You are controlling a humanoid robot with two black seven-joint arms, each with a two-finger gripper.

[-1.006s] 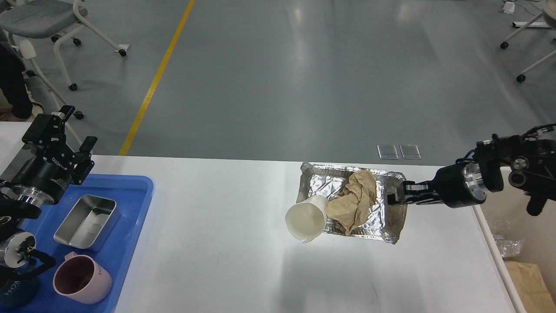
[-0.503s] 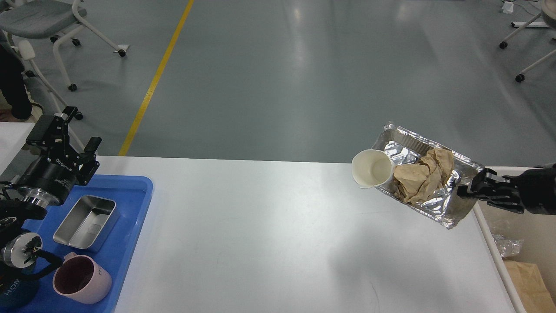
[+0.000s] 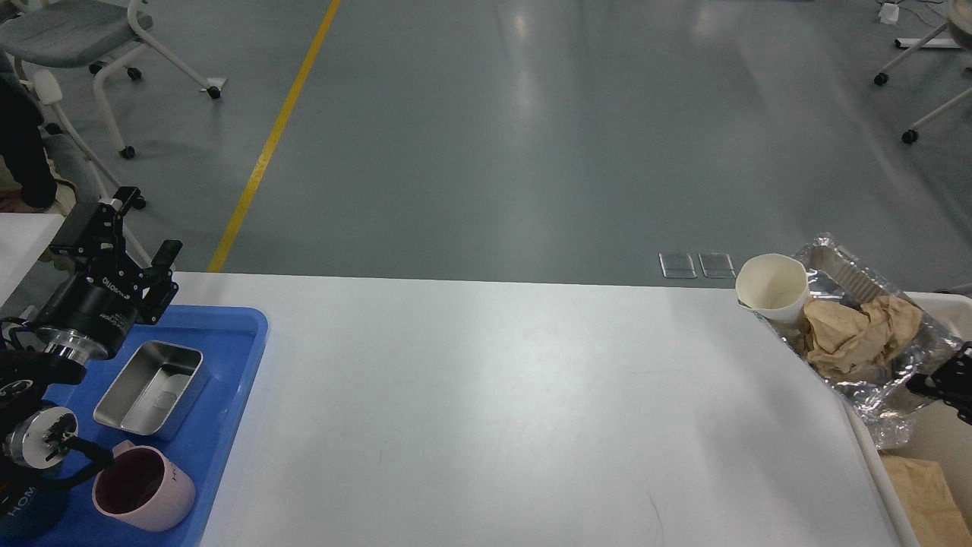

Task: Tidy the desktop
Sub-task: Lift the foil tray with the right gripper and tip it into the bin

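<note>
Right tool point(image 3: 923, 382) grips foil tray point(image 3: 873, 380) past desktop point(image 3: 493, 410) edge; left tool point(image 3: 125, 235) spread; desktop smooth, white.

Lab hall: grey floor point(image 3: 531, 137), yellow line point(image 3: 273, 137).

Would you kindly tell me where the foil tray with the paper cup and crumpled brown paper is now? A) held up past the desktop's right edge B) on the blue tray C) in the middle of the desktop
A: the foil tray, with the paper cup and brown paper, hangs beyond the desktop edge, right tool at its corner.
</note>
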